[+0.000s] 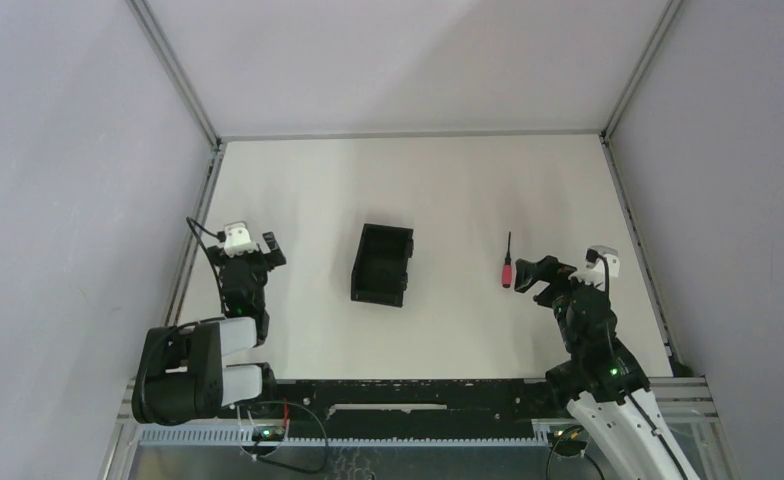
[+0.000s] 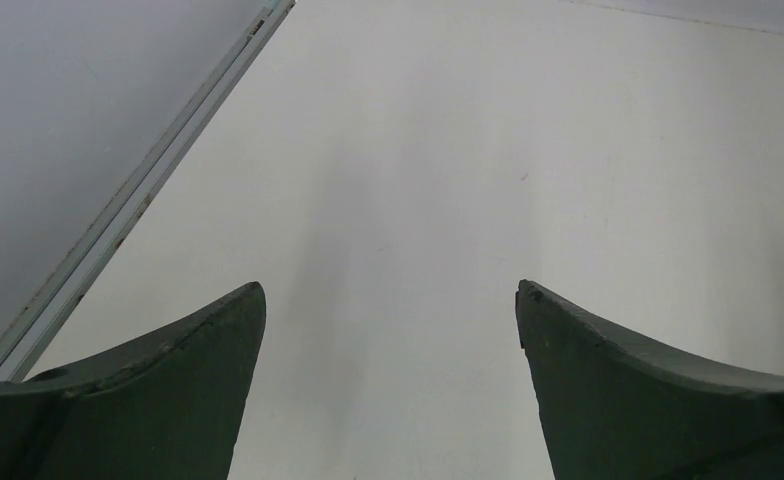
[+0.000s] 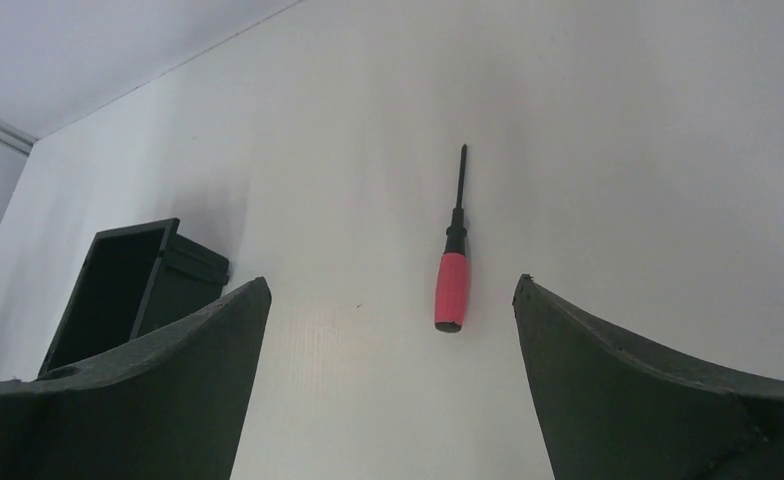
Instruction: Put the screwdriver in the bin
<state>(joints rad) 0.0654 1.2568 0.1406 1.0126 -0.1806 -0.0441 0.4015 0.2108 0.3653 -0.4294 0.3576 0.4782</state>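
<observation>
The screwdriver (image 3: 451,288) lies flat on the desk (image 1: 448,190), just ahead of the right jaws, which stand released and wide apart with nothing between them. In the right wrist view it sits inside the gap between the two fingers, a little right of centre. Its red handle is toward the jaws and its thin black shaft points away. That lineup reads as an approach for a pick. The handle is the thicker part and the nearer one, so it probably gives the better purchase, and the spread looks ample to pass either side of it before closing across it. The tool is not yet touched. The bin (image 1: 356,262) stands open side up, well apart to the left of the screwdriver, roughly between the two arms. What shows of its inside looks bare. From there, a lift and a leftward carry would likely bring the tool over its walls. The screwdriver is shorter than the bin, so it should drop in lengthwise. The left jaws are likewise released and hold nothing. They sit over bare desk near the left rail (image 2: 148,190), beyond the bin and apparently idle, since the screwdriver lies on the right arm's side.
</observation>
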